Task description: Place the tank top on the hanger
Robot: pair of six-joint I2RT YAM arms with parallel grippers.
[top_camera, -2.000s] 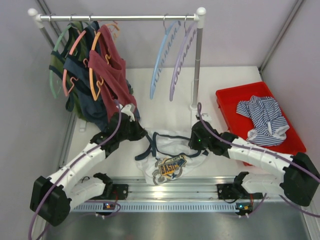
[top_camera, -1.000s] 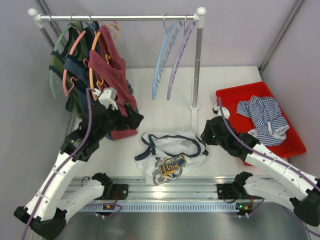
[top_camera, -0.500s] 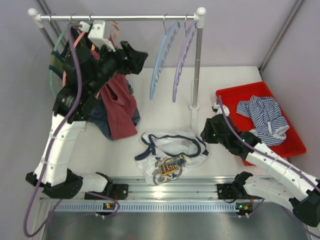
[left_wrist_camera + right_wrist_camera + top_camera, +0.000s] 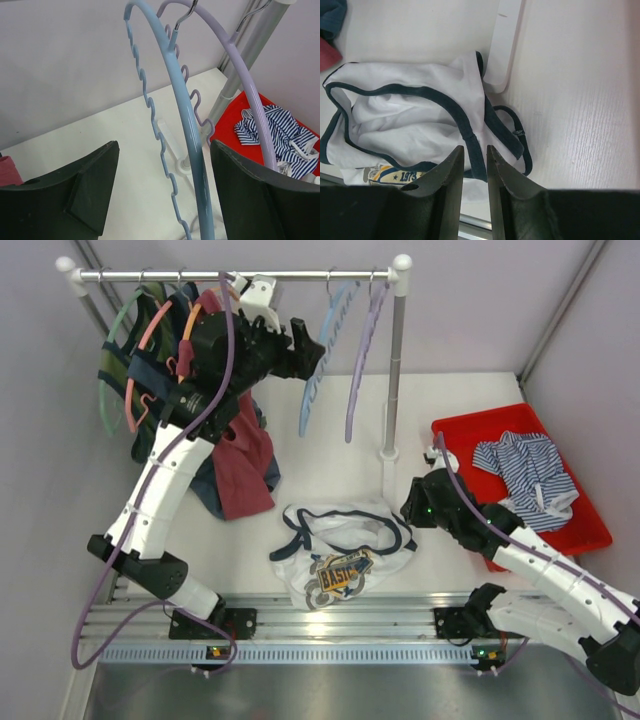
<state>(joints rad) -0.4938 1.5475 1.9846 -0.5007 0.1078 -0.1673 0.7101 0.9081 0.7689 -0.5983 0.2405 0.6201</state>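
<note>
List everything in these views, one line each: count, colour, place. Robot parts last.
tank top: one, white with navy trim, crumpled on the table between the arms.
light-blue hanger: one, empty, on the rail.
lilac hanger: one, empty, beside it on the rail.
rack: one, silver, at the table's back.
maroon tank top: one, on an orange hanger, rail's left part.
other hung garments: dark blue and green, count unclear, rail's far left.
tray: one, red, table's right side.
striped garment: one, blue-white, in the tray.
table: one, white.
left gripper: open, either side of the light-blue hanger.
right gripper: narrowly open, empty, above the tank top.
</note>
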